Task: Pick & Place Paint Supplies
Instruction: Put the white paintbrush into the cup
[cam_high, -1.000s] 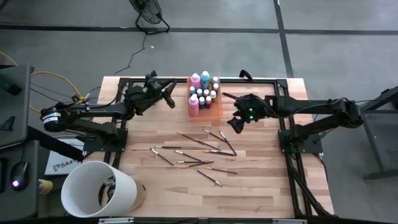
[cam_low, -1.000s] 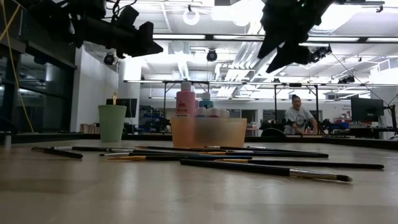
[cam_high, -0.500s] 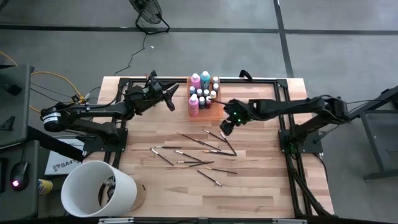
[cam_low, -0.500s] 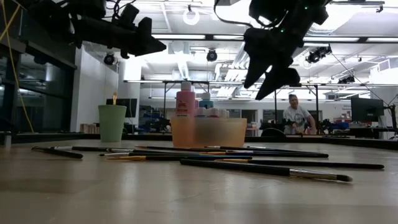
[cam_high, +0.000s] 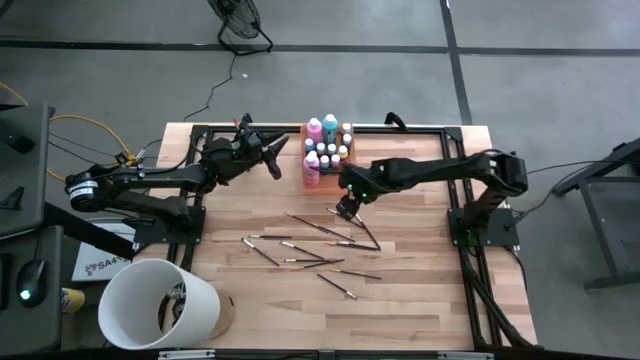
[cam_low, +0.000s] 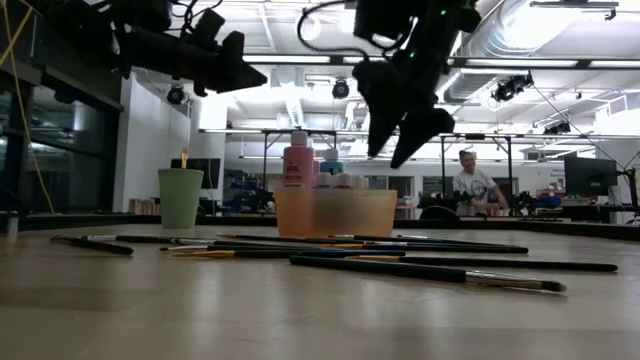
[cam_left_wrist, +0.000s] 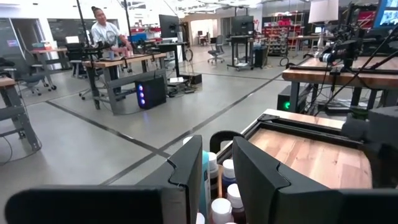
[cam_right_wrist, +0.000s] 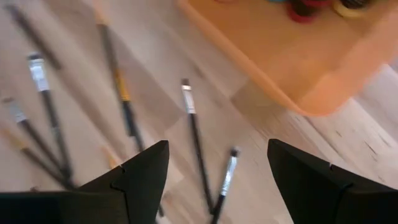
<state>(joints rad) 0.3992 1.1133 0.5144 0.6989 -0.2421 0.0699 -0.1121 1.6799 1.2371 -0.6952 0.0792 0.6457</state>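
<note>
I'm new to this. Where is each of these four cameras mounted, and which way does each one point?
High view: above the table, looking straight down; shows both arms, the scattered brushes and the orange tray.
Low view: at tabletop height, looking level across into the room; both arms hang in from above.
Left wrist view: on the left arm, looking past its fingers over the bottles toward the room.
Right wrist view: on the right arm, looking down past its open fingers at brushes.
Shared: the right wrist and high views both show the tray and brushes.

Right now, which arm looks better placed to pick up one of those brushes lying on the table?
The right one. Its pincer hangs open just above the scattered brushes, beside the orange tray. The left pincer hovers farther back, on the tray's other side, away from them.
</note>
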